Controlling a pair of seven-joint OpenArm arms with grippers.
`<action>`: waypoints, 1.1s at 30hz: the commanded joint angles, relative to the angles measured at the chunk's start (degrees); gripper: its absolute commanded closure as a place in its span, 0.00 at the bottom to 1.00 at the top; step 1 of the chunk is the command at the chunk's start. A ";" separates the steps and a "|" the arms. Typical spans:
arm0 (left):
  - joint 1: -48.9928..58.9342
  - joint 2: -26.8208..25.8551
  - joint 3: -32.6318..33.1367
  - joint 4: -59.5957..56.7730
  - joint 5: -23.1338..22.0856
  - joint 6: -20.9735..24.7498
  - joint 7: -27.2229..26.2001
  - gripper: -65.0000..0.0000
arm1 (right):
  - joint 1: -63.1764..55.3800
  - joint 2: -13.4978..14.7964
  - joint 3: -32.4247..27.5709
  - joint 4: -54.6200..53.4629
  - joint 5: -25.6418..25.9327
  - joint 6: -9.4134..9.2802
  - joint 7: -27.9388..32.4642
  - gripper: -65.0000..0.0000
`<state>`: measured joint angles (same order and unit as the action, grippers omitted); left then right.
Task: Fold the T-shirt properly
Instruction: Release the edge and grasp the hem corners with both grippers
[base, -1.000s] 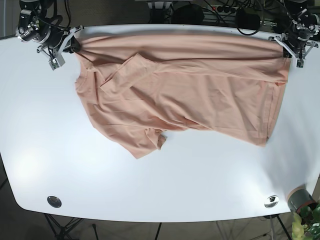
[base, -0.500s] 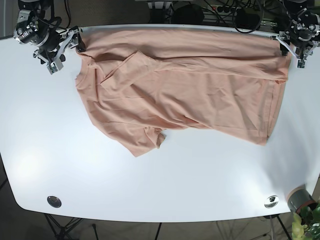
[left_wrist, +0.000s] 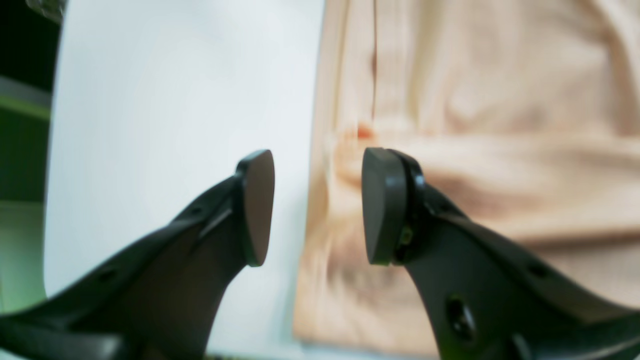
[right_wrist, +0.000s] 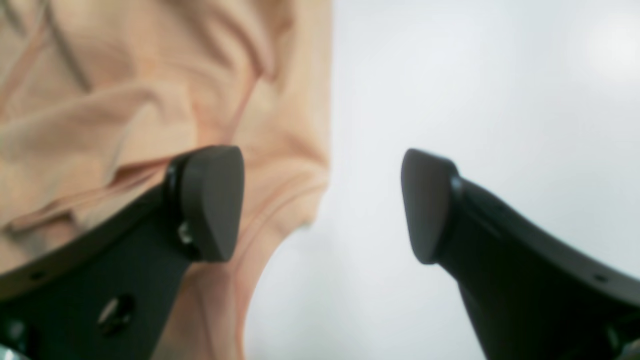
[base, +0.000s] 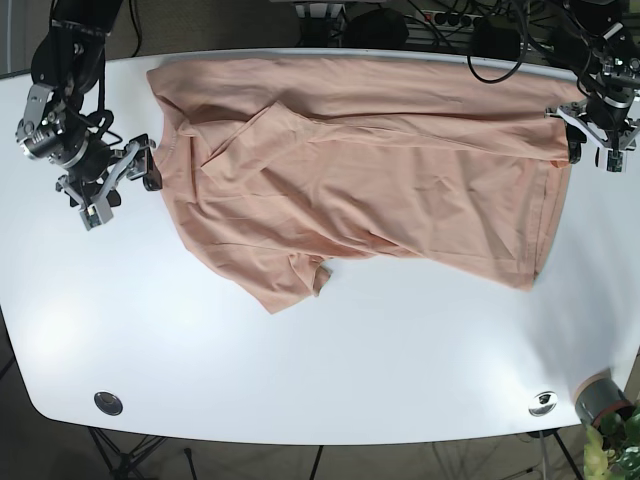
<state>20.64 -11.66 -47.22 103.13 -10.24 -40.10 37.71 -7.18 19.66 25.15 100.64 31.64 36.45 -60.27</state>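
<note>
T-shirt (base: 360, 180) is spread wrinkled across the far half of the white table (base: 300, 370), peach/salmon colour, top edge running along the table's far edge. One sleeve (base: 295, 285) sticks out toward the near side around mid-table; a flap of fabric (base: 245, 135) is folded over near the collar end on the base view's left. Not folded yet.

Right end effector (base: 132, 172) is at the base view's left, just beside the shirt's left edge, over bare table. Right wrist view: jaws spread wide, nothing between them. One finger (right_wrist: 210, 200) is over the shirt edge (right_wrist: 280, 165), the other (right_wrist: 430, 205) over bare table; can't tell from the blur whether either is touching.

Left end effector (base: 590, 140) is at the base view's right, at the shirt's far right corner. Left wrist view: jaws apart, narrower gap than the right one, nothing pinched. The shirt's hem edge (left_wrist: 325, 200) runs through the gap; one finger (left_wrist: 257, 205) is over white table, the other (left_wrist: 382, 205) over fabric. View is blurred, so contact can't be called.

Also on the table: two small round metal fittings near the front corners (base: 108, 403) (base: 543, 402). A grey cylindrical thing (base: 598, 397) and some green leaves (base: 615, 450) sit off the table's front right corner.
</note>
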 joint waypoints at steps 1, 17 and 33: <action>-1.61 -0.95 -0.21 1.18 -0.88 0.10 1.45 0.60 | 3.27 1.22 0.39 -2.49 0.76 0.17 0.97 0.28; -6.18 -0.87 0.06 0.91 -0.79 0.10 5.93 0.60 | 27.62 -2.65 -12.44 -27.10 -10.41 0.61 4.58 0.35; -16.29 1.42 2.87 -3.40 12.92 0.10 5.93 0.60 | 31.84 -9.07 -14.29 -39.85 -17.79 0.34 14.34 0.29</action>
<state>5.93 -9.10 -44.60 99.72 3.11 -40.45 44.66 22.59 11.00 10.83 61.10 13.85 36.10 -48.95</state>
